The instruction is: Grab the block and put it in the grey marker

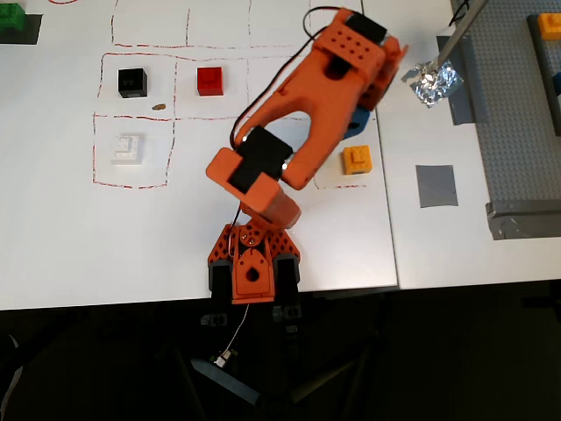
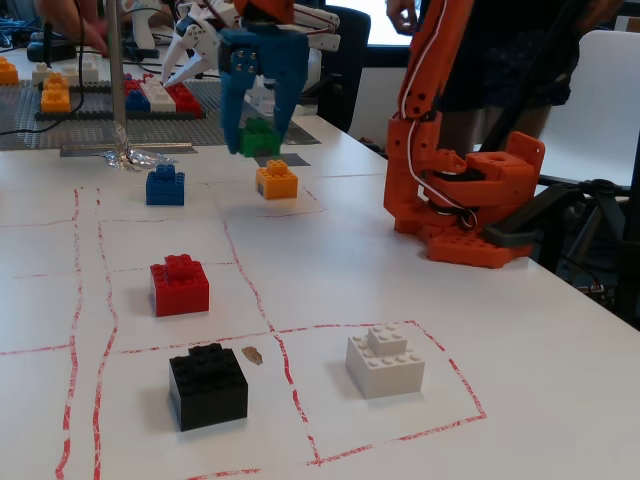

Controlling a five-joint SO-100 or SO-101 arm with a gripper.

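In the fixed view the block is pinched between the blue jaws of the gripper and is held clear of the table, above and just behind the orange brick; the grey marker is seen partly behind that brick, below the block; in the overhead view the block is hidden by the arm, and the grey marker lies right of the orange brick.

Orange plastic arm, black servo blocks, blue pincer, black cables.
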